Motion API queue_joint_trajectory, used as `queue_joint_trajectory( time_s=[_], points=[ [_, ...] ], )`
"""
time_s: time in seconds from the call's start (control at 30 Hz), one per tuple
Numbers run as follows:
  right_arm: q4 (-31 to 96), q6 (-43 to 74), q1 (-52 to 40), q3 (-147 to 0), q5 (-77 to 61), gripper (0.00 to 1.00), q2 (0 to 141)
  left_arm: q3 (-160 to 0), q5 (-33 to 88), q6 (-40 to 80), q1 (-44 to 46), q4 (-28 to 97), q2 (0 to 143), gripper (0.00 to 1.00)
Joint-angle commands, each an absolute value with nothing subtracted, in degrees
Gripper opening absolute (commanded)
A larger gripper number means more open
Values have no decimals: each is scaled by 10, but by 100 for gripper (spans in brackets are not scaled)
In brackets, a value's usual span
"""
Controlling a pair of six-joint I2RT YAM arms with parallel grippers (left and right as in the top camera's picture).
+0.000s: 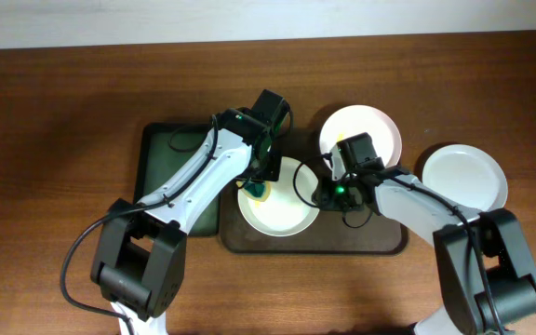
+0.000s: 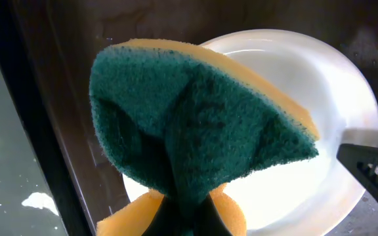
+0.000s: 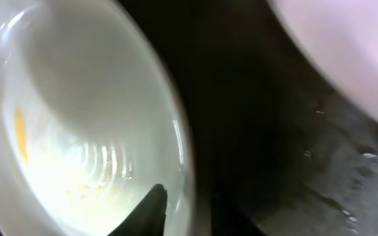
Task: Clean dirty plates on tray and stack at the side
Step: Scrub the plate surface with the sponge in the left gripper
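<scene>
A white plate [image 1: 282, 216] with a yellow smear [image 3: 20, 134] lies at the left of the dark brown tray [image 1: 352, 238]. My left gripper [image 1: 261, 186] is shut on a green and yellow sponge [image 2: 195, 118] and holds it over the plate's left part [image 2: 320, 85]. My right gripper [image 1: 320, 193] is closing on this plate's right rim [image 3: 176, 141], one finger inside and one outside. A second plate [image 1: 361, 130] sits at the tray's far right corner. A third plate [image 1: 465, 177] lies on the table to the right.
A narrower dark green tray [image 1: 161, 154] with white specks lies just left of the brown tray, and its edge shows in the left wrist view [image 2: 5, 131]. The wooden table [image 1: 54, 140] surrounds both trays.
</scene>
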State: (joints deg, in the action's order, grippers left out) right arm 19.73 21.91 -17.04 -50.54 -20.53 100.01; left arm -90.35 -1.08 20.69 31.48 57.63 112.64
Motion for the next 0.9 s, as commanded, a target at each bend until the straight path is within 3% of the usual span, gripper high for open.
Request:
queue_joint_trajectory(
  time_s=[0.0,0.1,0.6,0.87],
  points=[
    [197,219,-172,-501,-223,8,1014,-902,-20,215,316,573,1129,0],
    [199,219,-172,-501,-223,4,1013,-882,-20,214,316,566,1129,0],
    [208,230,-173,-501,-223,4,1013,-790,-19,251,316,507,1129,0],
    [208,231,-173,-501,-223,4,1013,-722,45,263,316,455,1134,0]
  ],
)
